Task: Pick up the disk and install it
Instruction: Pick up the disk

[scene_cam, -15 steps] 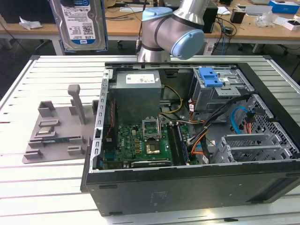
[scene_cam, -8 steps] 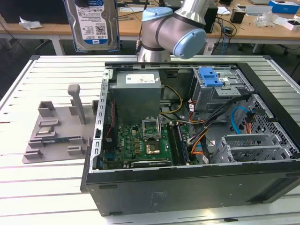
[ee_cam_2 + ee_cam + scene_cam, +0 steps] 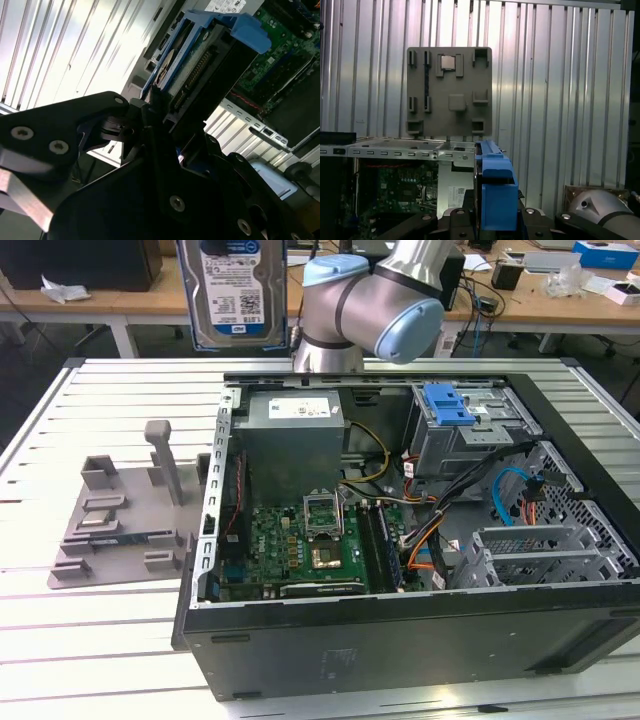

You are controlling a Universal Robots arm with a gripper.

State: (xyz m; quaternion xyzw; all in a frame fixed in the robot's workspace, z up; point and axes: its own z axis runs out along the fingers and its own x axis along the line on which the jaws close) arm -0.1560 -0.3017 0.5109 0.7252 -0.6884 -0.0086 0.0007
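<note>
In the exterior view the disk (image 3: pixel 232 290) stands on end with its long axis vertical and its label facing the camera, high over the open computer (image 3: pixel 400 540). In the second wrist view my hand (image 3: pixel 175 114) is clamped on it, and the connector edge is visible. In the first wrist view its blue rail juts ahead of my hand, with a grey tray (image 3: pixel 450 92) on the surface (image 3: pixel 570 100) beyond.

The disk (image 3: pixel 231 288) is bare silver metal under a glossy paper label, and its carrier rail (image 3: pixel 497 192) is smooth bright-blue plastic. The pincer (image 3: pixel 497 220) looks matt black. The desk (image 3: pixel 100 640) is ribbed, shiny aluminium, the parts tray (image 3: pixel 120 525) matt grey plastic, and the computer case (image 3: pixel 400 650) matt dark sheet metal.
</note>
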